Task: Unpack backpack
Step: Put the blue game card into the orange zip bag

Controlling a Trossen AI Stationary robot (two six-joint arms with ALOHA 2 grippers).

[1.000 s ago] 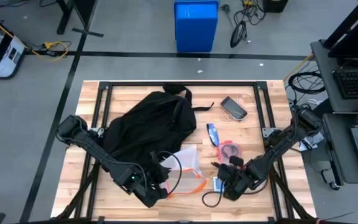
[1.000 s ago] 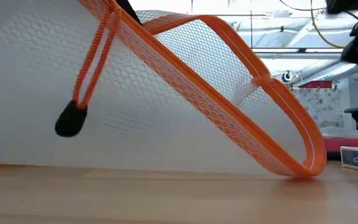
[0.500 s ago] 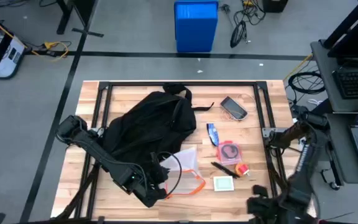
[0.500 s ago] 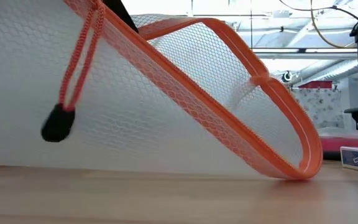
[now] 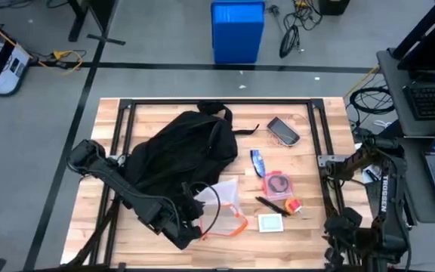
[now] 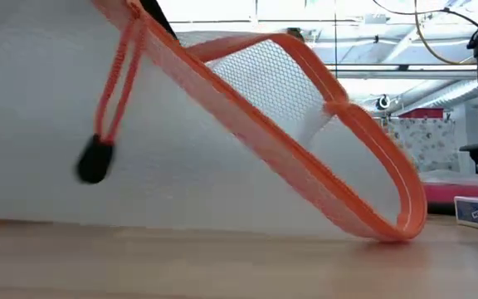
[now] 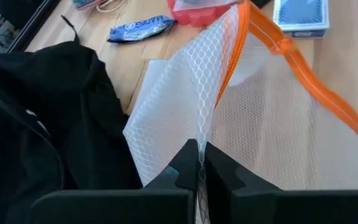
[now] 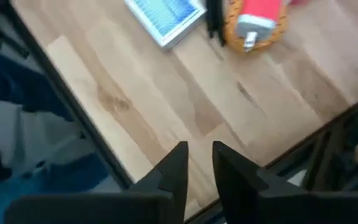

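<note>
High view first: you can see the backpack [image 5: 178,151] lying flat on the wooden table [image 5: 308,234]. It is black and soft, and it is the biggest thing there. Use it as your landmark.

Your left gripper [image 5: 195,227] sits right at the near corner of the backpack, at the end closest to the front edge of the table. Its arm lies along the backpack's left side, touching or almost touching the fabric. In the left wrist view the two dark fingers [image 7: 185,165] are pinched tight together on the white mesh pouch [image 7: 191,106]. The pouch has an orange zipper edge [image 7: 303,74], and it sticks out from the backpack's near end toward the small things. In the low view the pouch fills most of the picture, tilted up off the wood, with a black zipper pull [image 6: 95,160] hanging on an orange loop.

Your right gripper [image 8: 196,163] is far from the backpack, over the table near its right front corner. Its fingers stand a little apart and hold nothing.

To the right of the backpack, small things lie on the wood. A dark phone [image 5: 284,130] is nearest the backpack's top end. A blue wrapper [image 5: 258,161] lies just beside the backpack. Past that is a pink case [image 5: 279,183], then a black pen [image 5: 270,205], a small red and yellow thing [image 5: 294,205] and a blue card box [image 5: 271,222].
</note>
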